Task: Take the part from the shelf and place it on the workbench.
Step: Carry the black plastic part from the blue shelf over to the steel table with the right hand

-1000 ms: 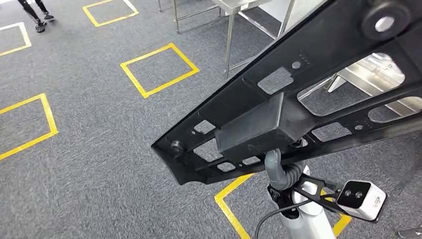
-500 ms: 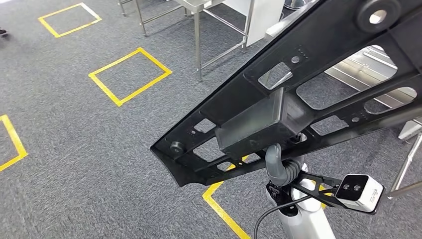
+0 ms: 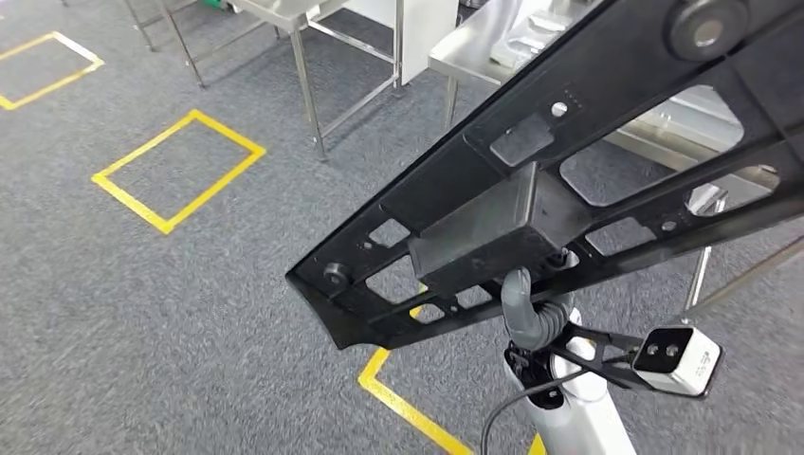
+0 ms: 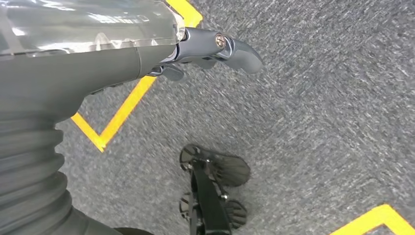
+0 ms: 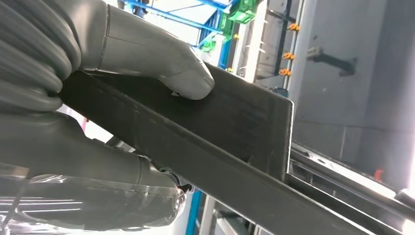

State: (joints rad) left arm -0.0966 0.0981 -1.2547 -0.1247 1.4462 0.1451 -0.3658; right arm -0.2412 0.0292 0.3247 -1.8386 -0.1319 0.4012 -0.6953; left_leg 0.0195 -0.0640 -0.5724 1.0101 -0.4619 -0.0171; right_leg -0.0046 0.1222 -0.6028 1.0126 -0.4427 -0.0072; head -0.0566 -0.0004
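Looks like your whole view has swung since a second ago: the yellow floor squares have slid toward the left edge and the steel benches have come further into the top of the frame, while the part sits in nearly the same spot in the picture. So that's the camera turning, not the part shifting in your grip.

You've got the part (image 3: pixel 531 190), a long black frame full of cutouts with a boxy block on its underside, running diagonally from the lower middle of the head view up to the top right corner. It's up in the air over the grey carpet (image 3: pixel 171 313), not on anything. Your right hand (image 3: pixel 531 318) is gripping it from below, just under that block; in the right wrist view you can see the thumb (image 5: pixel 161 58) pressed flat on one face of the black part (image 5: pixel 235 122) and the rest of the hand wrapped under it.

Your left hand (image 4: pixel 205 49) hangs over the carpet holding nothing, fingers stretched out rather than curled.

Further out, the steel surface (image 3: pixel 474 38) sits at the top middle of the head view, with more steel framework (image 3: pixel 313 76) to its left. A yellow tape square (image 3: pixel 175 171) lies at the left, and another yellow line (image 3: pixel 398 398) runs along the floor near your right arm.
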